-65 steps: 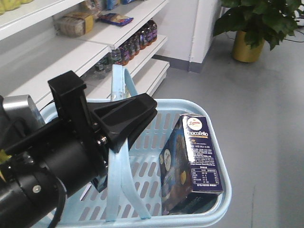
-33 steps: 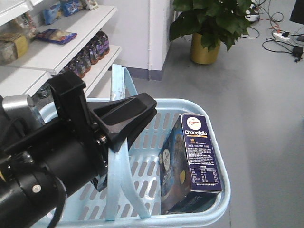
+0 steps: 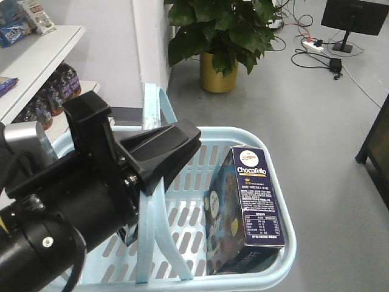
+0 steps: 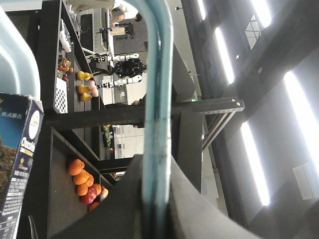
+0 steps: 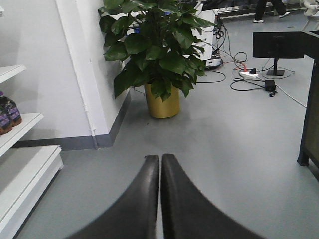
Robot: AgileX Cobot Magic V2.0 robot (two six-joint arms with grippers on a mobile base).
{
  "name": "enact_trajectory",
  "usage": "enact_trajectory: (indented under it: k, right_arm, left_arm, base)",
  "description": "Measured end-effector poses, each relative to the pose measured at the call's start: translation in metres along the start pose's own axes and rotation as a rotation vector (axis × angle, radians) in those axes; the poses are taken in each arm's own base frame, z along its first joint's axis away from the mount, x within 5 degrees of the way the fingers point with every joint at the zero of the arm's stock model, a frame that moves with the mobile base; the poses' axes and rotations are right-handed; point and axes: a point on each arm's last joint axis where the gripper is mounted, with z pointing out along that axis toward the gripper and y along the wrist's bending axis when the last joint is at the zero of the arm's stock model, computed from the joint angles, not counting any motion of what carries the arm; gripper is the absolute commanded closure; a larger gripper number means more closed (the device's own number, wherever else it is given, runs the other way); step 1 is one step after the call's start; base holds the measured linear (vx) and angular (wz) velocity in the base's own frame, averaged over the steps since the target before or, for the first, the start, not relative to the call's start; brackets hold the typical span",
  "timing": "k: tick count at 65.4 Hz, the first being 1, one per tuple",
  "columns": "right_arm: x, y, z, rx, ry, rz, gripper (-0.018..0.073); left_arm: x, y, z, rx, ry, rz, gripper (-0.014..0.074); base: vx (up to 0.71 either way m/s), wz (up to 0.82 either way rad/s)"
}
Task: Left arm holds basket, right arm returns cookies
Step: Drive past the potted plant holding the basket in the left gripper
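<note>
The light blue basket (image 3: 267, 182) hangs low in the front view, held by its two flat handles (image 3: 152, 115). My left gripper (image 3: 176, 146) is shut on those handles; in the left wrist view the handles (image 4: 155, 99) run up between the black fingers (image 4: 124, 199) of the left gripper (image 4: 155, 164). The cookies (image 3: 255, 204), a dark navy Chocofello box, lie tilted inside the basket at its right side, and a corner of the cookies (image 4: 20, 149) shows at the left wrist view's left edge. My right gripper (image 5: 160, 157) is shut on nothing, above grey floor.
White shop shelves (image 3: 36, 61) with bottles and packets stand at the left. A potted plant (image 3: 219, 36) in a gold pot stands by a white pillar ahead. Cables and a monitor (image 3: 355, 18) lie at the far right, with a dark cabinet edge (image 3: 374, 140) near.
The whole view has swung right: the shelves slid off to the left, and the plant moved from the upper right to the centre. Basket, box and left grip are unchanged.
</note>
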Motion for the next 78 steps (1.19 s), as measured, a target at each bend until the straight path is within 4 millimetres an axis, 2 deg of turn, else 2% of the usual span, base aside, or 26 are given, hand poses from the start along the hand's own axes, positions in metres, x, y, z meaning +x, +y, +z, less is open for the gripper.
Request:
enact_trajectory:
  k: [50, 78]
  right_arm:
    - [0.0000, 0.0000, 0.0000, 0.000, 0.000, 0.000, 0.0567]
    - [0.0001, 0.0000, 0.0000, 0.000, 0.001, 0.000, 0.0567]
  left_arm:
    - [0.0000, 0.0000, 0.0000, 0.000, 0.000, 0.000, 0.0604]
    - [0.0000, 0.0000, 0.0000, 0.000, 0.000, 0.000, 0.0604]
  base:
    - [0.46, -0.09]
    - [0.39, 0.08]
